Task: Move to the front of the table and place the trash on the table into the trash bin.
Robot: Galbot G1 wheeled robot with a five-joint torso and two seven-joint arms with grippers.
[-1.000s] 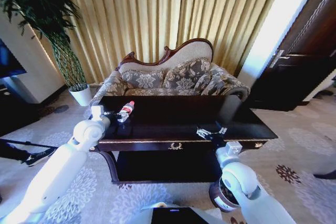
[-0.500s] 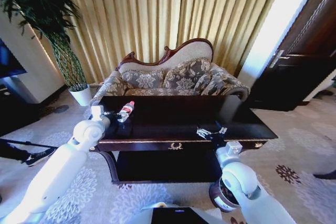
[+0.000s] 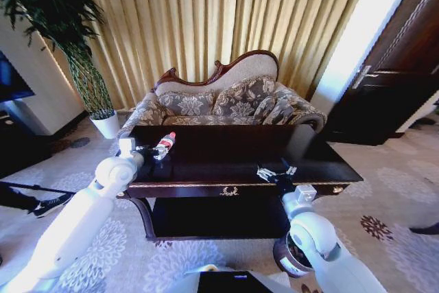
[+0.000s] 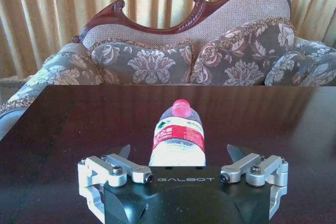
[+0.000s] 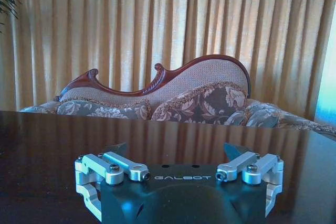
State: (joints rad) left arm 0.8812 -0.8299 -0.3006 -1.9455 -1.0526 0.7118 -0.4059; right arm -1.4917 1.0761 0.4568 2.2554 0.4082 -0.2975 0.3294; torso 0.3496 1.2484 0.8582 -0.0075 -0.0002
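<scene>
**Camera Placement**

The head view looks forward and down from above the table (image 3: 233, 152), taking in the whole top, both arms, the sofa (image 3: 219, 97) and the curtain (image 3: 206, 18) behind. The left wrist view sits low over the tabletop, facing the sofa, close behind the bottle (image 4: 177, 137). The right wrist view sits equally low, facing the same way across bare tabletop. All three views share table, sofa and curtain.

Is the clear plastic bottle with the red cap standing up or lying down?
Lying down: the clear plastic bottle rests lengthwise on the dark glossy table, cap pointing away from the open left gripper.
</scene>
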